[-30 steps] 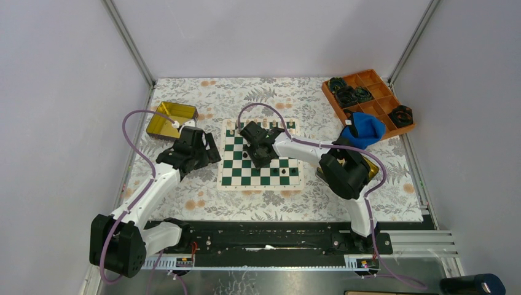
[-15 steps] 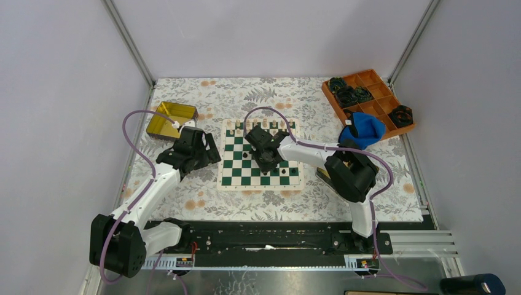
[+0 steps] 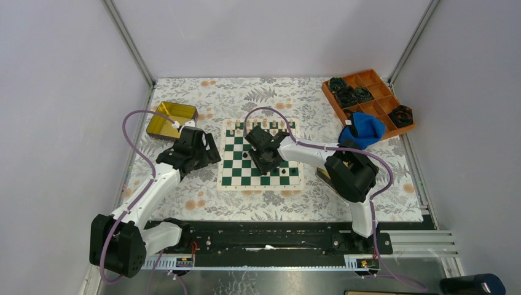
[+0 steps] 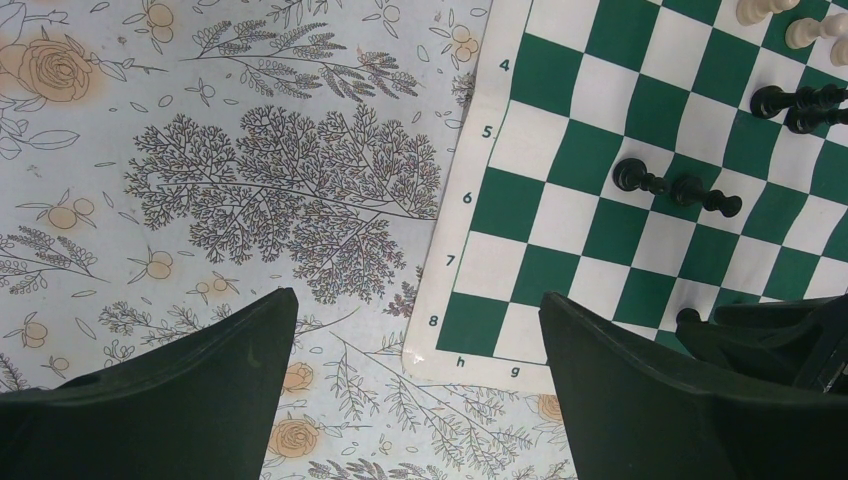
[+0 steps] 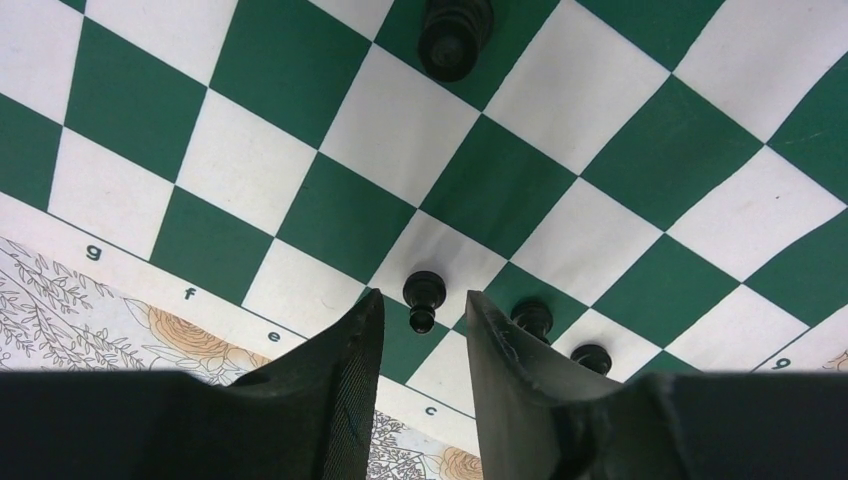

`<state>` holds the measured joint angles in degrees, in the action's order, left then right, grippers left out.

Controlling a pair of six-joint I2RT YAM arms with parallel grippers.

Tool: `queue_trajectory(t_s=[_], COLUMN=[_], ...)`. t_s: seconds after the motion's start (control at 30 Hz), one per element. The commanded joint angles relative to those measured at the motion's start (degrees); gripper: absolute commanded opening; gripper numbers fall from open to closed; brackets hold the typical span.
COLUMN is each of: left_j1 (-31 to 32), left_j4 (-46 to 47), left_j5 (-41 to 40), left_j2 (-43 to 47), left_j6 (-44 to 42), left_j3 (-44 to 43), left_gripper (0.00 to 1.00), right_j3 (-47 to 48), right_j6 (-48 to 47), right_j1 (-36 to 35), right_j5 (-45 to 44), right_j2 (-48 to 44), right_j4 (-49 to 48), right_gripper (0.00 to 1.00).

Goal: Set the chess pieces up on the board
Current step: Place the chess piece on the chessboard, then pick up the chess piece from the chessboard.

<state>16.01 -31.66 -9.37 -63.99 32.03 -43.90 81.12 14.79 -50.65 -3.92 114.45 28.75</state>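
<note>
The green-and-white board [image 3: 236, 175] lies mid-table. Cream chess pieces [image 3: 274, 125] stand along its far row, and a few black pieces [image 3: 293, 171] stand near its front. My right gripper [image 3: 265, 161] hangs low over the board's middle. In the right wrist view it [image 5: 425, 297] is narrowly open, and a black pawn [image 5: 424, 292] stands between the fingertips with a gap on each side. Two more black pieces [image 5: 532, 318] stand just right of it, and another [image 5: 455, 35] stands farther off. My left gripper [image 4: 417, 295] is wide open and empty over the tablecloth just left of the board.
A gold tin [image 3: 171, 118] sits at the far left. An orange divided tray [image 3: 370, 93] with black rings stands at the far right, with a blue cloth [image 3: 364, 130] beside it. A second gold tin [image 3: 371, 167] lies under the right arm. Black pieces [image 4: 640, 178] stand ahead of the left gripper.
My right gripper has shifted a little to the right and toward the board's near side, then held still. The left arm has not moved.
</note>
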Motion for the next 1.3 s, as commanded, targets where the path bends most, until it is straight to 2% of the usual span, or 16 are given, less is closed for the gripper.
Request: queue_trajectory(t_s=[0.0,0.5,0.97,1.27], left_j1=[-0.37,-0.41,-0.37,-0.37], left_j4=[3.07,2.98,2.65,2.62], left_j5=[0.12,-0.31,-1.16,-1.58], left_j2=[0.70,0.97,0.02,-0.68], left_j6=[-0.61,-0.39,-0.39,-0.37], left_j3=[0.62,0.78,0.66,0.57], left_gripper=[0.99,0.99,0.99,0.99], right_j3=[0.80,7.09,18.44,20.96], right_j6=[-0.15,-1.43,-3.66,-4.10], right_j1=[-0.67,-0.67,0.88,2.58], right_j5=[-1.50,-3.57,-4.83,-4.25], right_j2=[-3.74,-3.97,5.03,7.77], right_j4=[-0.47,0.52,3.71,4.34], right_gripper=[0.44,0.47,0.47,0.46])
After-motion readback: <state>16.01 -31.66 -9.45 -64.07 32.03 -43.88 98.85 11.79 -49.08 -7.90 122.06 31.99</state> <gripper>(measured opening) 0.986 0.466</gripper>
